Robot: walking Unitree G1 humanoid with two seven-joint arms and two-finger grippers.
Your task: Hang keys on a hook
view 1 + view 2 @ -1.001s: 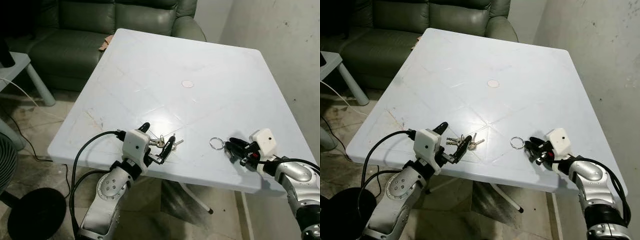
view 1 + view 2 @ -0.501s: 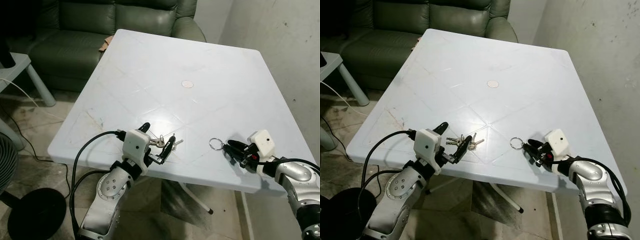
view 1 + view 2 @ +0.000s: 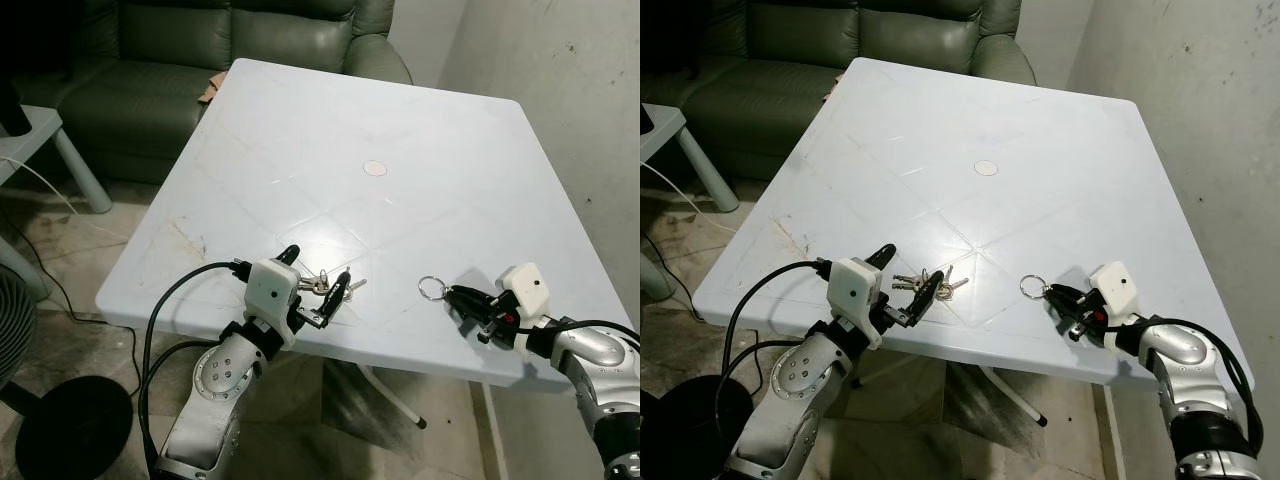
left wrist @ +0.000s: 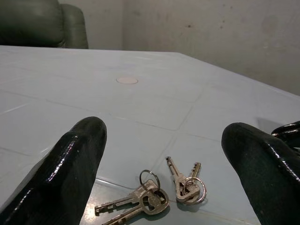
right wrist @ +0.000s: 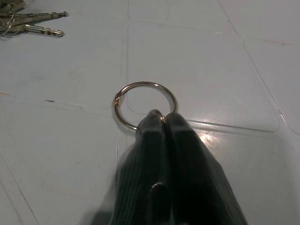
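Left eye view: the left gripper (image 3: 318, 284) has held its place at the near edge of the white plastic counter (image 3: 420, 130), fingers released and straddling the bunch of silver metal keys (image 4: 152, 197), which lies flat and ungrasped. The right gripper (image 3: 463, 298) has moved slightly left and toward the near edge, fingers clenched on the thin silver metal ring (image 5: 145, 104). Judgement: the ring is secured; the keys are not. A green sofa (image 3: 200, 70) stands beyond the far edge. No hook is identifiable. Nothing obstructs either gripper.
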